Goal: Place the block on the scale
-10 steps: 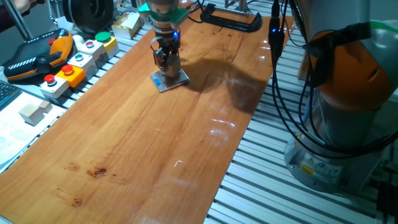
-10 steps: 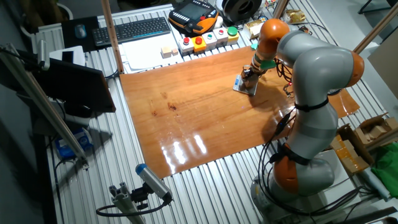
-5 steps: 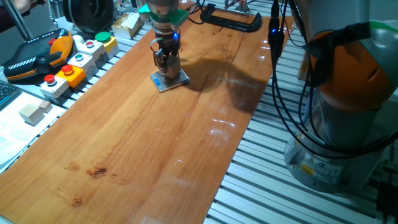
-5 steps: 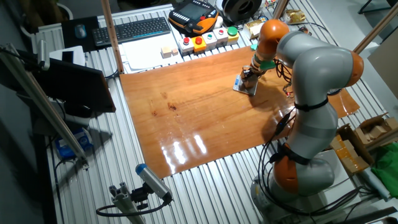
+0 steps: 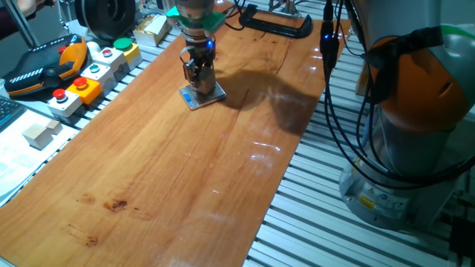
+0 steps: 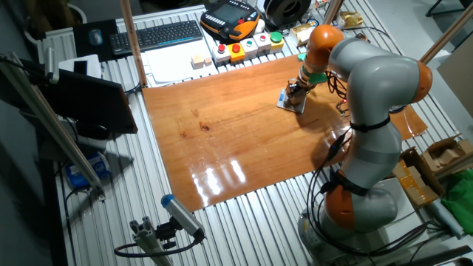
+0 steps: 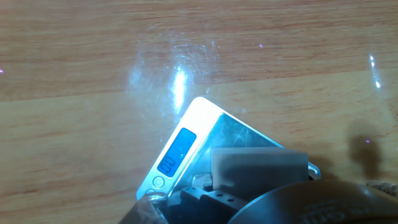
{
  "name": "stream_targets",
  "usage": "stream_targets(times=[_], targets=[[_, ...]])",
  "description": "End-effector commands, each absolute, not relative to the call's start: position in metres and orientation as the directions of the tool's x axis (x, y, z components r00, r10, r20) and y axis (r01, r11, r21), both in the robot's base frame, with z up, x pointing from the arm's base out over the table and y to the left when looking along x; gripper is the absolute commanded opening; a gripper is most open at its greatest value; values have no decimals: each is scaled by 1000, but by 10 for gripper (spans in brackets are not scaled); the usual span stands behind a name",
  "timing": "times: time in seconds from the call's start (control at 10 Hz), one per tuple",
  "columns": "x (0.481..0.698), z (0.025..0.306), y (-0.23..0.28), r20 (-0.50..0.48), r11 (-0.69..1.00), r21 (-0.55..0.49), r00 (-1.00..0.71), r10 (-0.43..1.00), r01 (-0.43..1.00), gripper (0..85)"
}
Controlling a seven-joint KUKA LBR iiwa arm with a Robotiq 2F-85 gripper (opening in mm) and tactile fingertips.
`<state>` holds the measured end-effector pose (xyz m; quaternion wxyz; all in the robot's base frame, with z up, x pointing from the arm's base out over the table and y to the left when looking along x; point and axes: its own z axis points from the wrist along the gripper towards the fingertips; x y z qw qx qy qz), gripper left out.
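Wooden and honey-coloured, the table (image 5: pixel 185 163) has the action up near its far edge in one fixed view, close to the row of button boxes (image 5: pixel 93 70). The gripper (image 5: pixel 200 80) points straight down over the scale (image 5: pixel 202 96), which lies flat on the boards at a slant to the table's edges. From the hand view I can see the scale's lit blue display (image 7: pixel 176 151) and its shiny plate, and the block (image 7: pixel 258 167) sits low against that plate, between the dark parts of the gripper at the bottom of the picture. It looks to me as if the block is resting on the plate or just about touching it, though I cannot be sure of contact. The fingers are still clamped on the block and have not let go. I judge this to be the setting-down step, nearly finished. What the next move calls for is a clean release, then a straight lift so the fingers do not drag the block off or nudge the light scale sideways.
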<state>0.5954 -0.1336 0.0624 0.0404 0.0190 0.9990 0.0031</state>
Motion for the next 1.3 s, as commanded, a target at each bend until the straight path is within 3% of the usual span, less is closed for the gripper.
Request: stream_targets(times=[0.0, 0.8, 1.2], targets=[[595, 62, -134, -84, 999, 10, -996, 38, 38, 7], [595, 61, -133, -96, 999, 17, -995, 34, 33, 7], [595, 60, -132, -93, 999, 33, -995, 39, 36, 73]])
